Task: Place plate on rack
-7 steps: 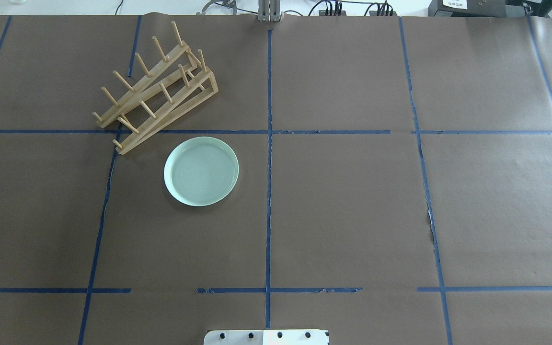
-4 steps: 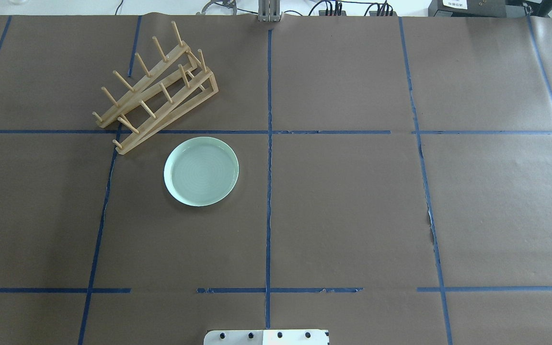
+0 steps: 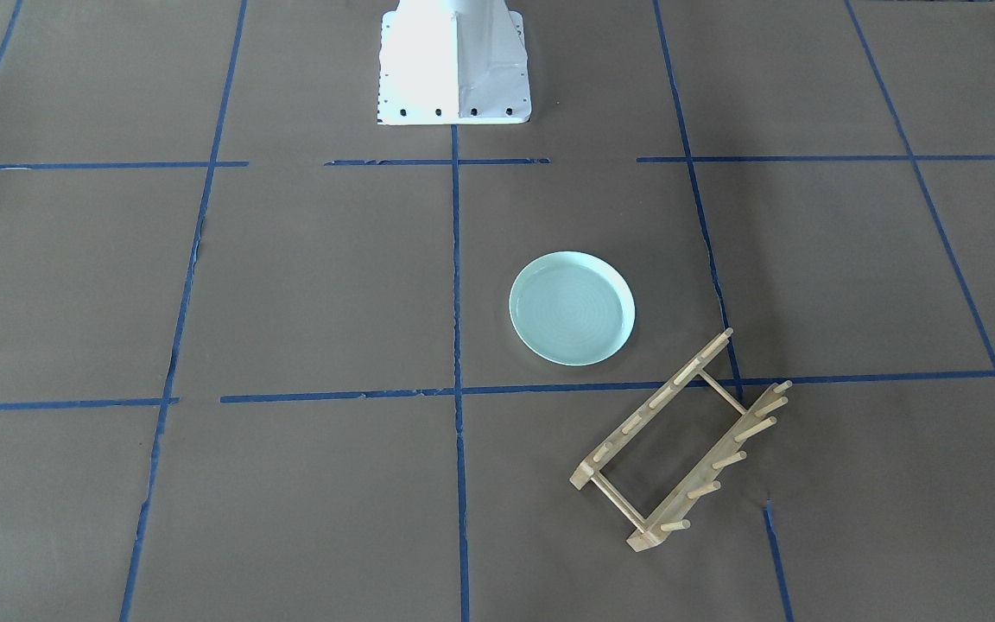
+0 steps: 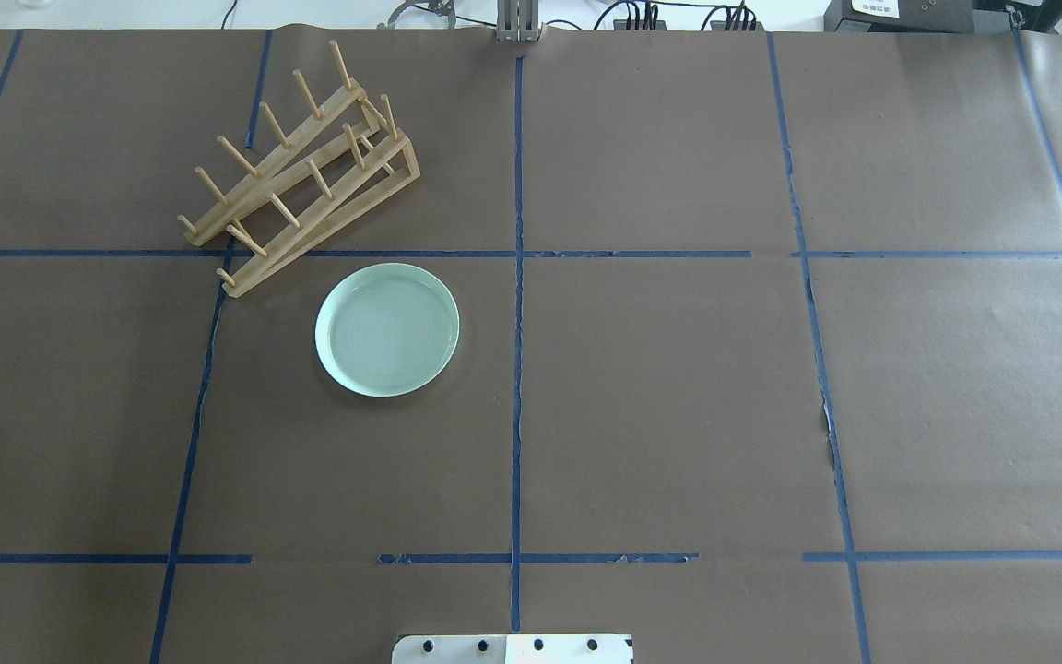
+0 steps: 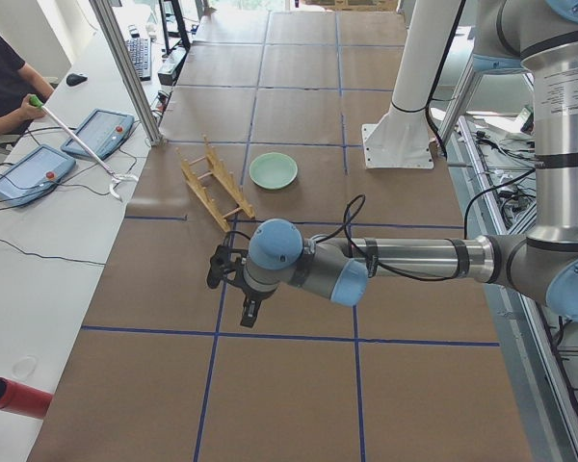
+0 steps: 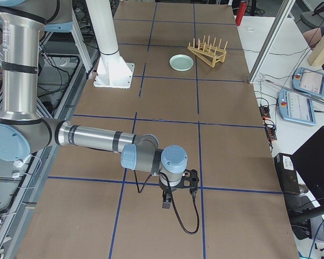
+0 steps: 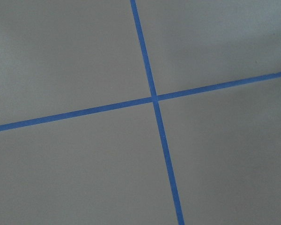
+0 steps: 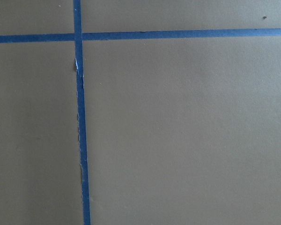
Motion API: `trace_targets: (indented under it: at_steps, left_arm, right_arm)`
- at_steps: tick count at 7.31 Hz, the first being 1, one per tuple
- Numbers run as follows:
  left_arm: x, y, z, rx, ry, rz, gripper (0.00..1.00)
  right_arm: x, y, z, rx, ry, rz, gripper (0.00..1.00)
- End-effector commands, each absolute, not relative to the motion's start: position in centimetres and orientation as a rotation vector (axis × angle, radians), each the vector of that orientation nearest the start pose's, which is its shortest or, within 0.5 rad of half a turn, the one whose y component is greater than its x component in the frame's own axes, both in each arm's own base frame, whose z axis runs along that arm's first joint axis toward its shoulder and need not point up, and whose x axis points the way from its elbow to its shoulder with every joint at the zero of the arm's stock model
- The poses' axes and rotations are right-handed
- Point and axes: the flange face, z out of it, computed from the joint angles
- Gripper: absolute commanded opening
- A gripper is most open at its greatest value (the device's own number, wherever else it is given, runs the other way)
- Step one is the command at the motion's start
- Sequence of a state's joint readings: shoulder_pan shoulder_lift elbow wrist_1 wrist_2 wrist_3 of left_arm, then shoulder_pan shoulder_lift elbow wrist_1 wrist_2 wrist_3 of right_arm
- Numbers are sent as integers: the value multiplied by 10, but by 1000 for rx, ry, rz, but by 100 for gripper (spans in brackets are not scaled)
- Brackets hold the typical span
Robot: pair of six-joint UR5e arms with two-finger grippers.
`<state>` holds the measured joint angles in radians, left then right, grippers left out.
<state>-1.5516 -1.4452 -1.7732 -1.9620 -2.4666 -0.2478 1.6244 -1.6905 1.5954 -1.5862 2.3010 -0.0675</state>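
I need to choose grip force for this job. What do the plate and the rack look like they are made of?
The plate looks like glazed ceramic, though it could be melamine: it is pale mint green with a soft sheen and faint concentric rings. The rack looks like bare light wood, with matte tan rails and round dowel pegs.

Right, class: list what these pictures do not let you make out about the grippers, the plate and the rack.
Left gripper: seen in the exterior left view only, small and dark; jaws open, but the exact gap cannot be told.
Right gripper: seen in the exterior right view only; jaws open, but the exact gap cannot be told.
Plate underside: hidden, it lies flat on the table.
Wrist views: table surface only; plate and rack out of frame.
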Motion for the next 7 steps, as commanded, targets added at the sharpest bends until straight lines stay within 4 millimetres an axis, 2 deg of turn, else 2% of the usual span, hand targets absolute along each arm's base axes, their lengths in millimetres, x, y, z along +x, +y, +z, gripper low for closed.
trace_targets:
  at_steps: [1,3,4,5,6,7]
  left_arm:
    - [58,-504,454,266,1039,-20,100]
    - [217,-530,346,115,1066,-236,100]
    - [269,-536,294,5,1066,-293,100]
    - [312,-533,248,-73,1014,-271,100]
    - [353,-524,208,-66,957,-251,100]
    - [407,-520,188,-66,898,-281,100]
  right_arm:
    - [90,-427,706,-60,-734,27,100]
    - [90,-426,706,-61,-734,27,100]
    - [90,-427,706,-60,-734,27,100]
    - [90,-427,706,-60,-734,27,100]
    - [90,-426,706,-61,-734,27,100]
    - [90,-426,706,-61,-734,27,100]
